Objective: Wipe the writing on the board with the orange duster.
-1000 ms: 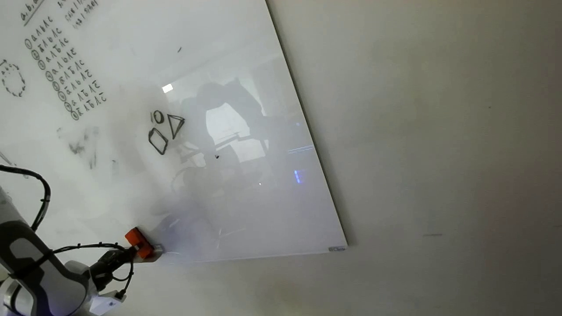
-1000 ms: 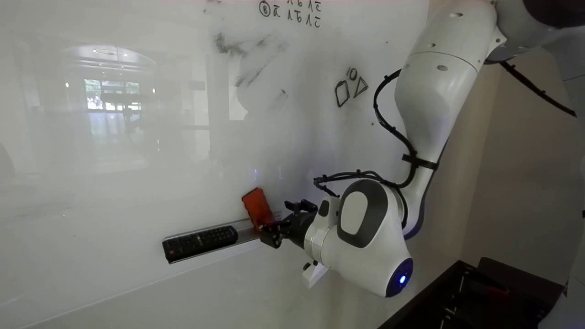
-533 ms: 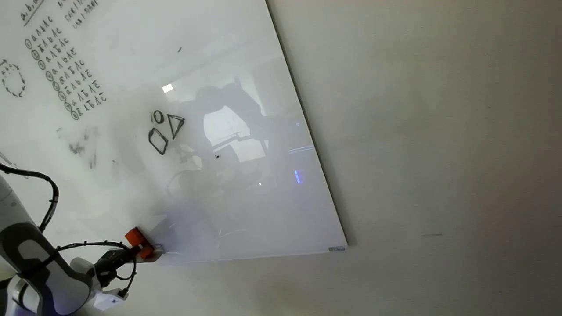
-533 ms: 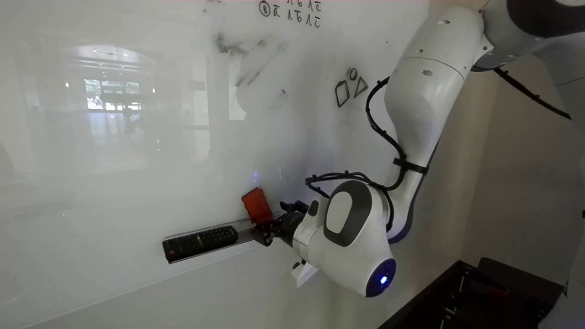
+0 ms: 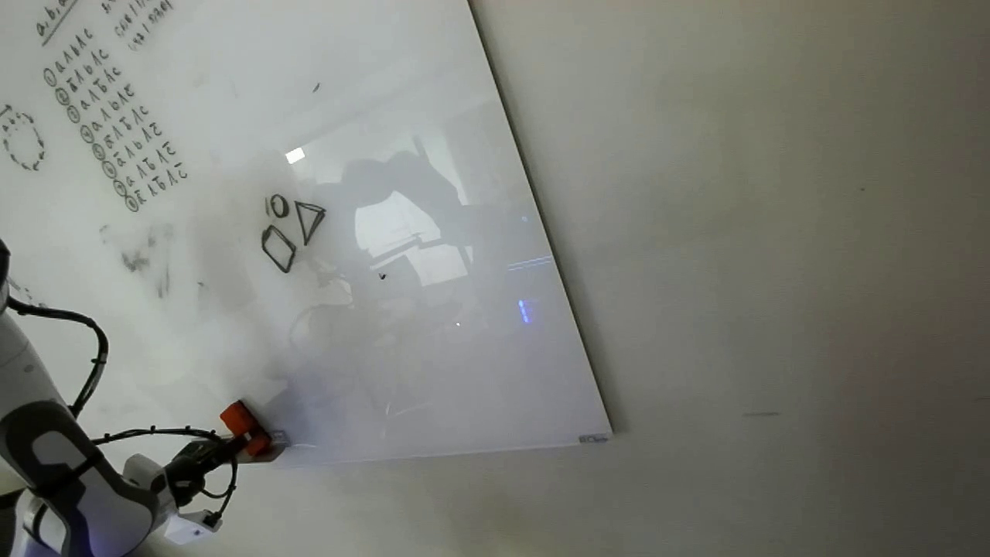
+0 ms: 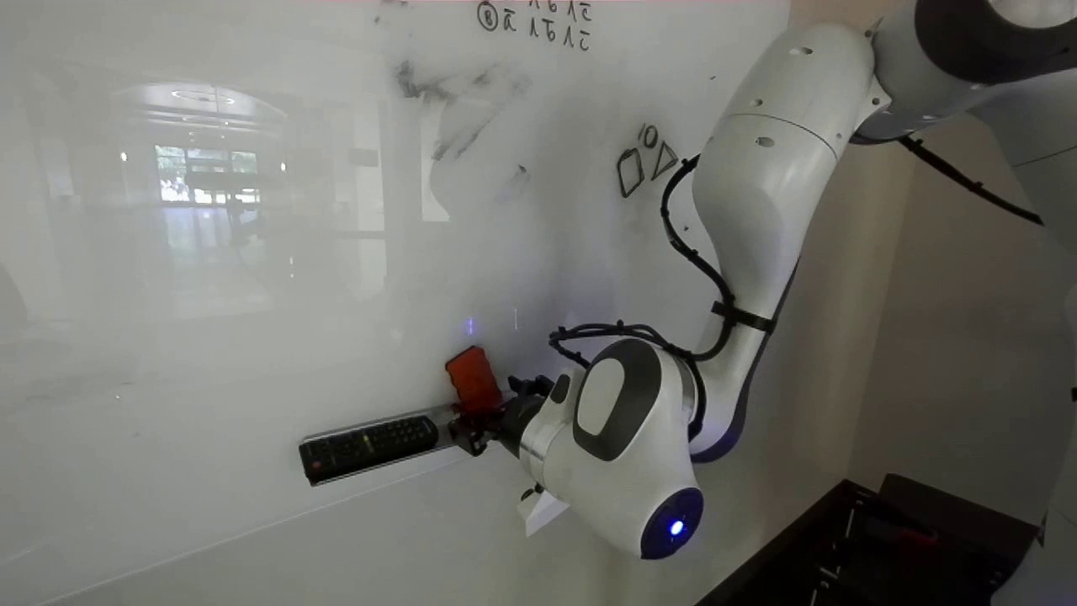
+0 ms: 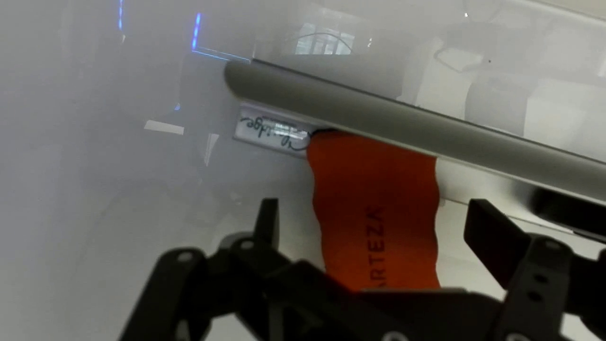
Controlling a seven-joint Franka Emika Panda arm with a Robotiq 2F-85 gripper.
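Two fingers of your tool stand wide apart, either side of the orange Arteza duster, nothing gripped; marker outlines sit above it on the whiteboard!

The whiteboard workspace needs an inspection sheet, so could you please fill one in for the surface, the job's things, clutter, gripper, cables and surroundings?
Surface: board glossy, with grey smears and columns of other handwriting.
Job's things: orange duster standing on end in the tray; writing, including a circle and a triangle, not yet wiped.
Clutter: black remote control lying in the same tray.
Gripper: open, straddling the duster, with a gap showing on each side in the wrist view.
Cables: black cable looping beside the arm; nothing seen snagging it.
Surroundings: wall beside the board; dark object low in an exterior view, too dim to identify.
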